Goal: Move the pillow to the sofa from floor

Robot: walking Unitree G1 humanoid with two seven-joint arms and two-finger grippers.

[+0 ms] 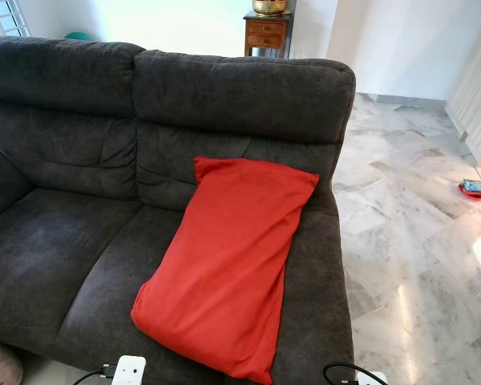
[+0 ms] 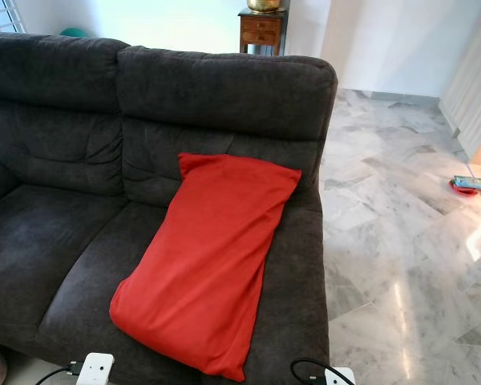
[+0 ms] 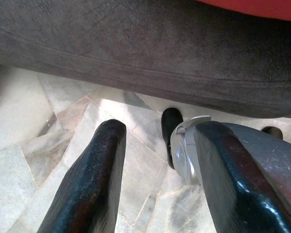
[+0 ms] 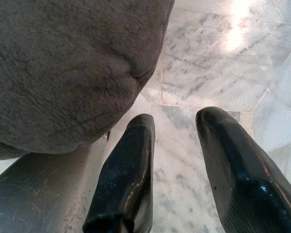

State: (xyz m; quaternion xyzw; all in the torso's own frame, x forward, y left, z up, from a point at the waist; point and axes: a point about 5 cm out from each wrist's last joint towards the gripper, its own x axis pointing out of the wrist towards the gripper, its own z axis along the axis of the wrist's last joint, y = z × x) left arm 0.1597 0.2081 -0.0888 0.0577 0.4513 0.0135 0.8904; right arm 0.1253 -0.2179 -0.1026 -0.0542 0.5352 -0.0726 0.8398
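One red pillow (image 1: 224, 273) on the sofa (image 1: 72, 233), lying on the right-hand seat cushion. Top end leans on the backrest, bottom corner lies near the seat's front edge. It sits diagonal, skewed toward the sofa's open right end. Sofa is dark grey, two seats, two back cushions.

Left tool (image 3: 157, 145): low by the sofa's front edge over the marble floor (image 1: 417, 241), two black fingers (image 3: 94, 174) spread, nothing between them. A strip of red pillow shows above the seat edge in that wrist view, plus two black sofa feet (image 3: 170, 124).

Right tool (image 4: 177, 126): beside the sofa's rounded corner, over the floor, fingers spread, empty.

Background: one small wooden table (image 1: 266, 32) behind the sofa with one brass bowl (image 1: 269, 6) on it. Two red dishes (image 1: 477, 189) on the floor at far right.
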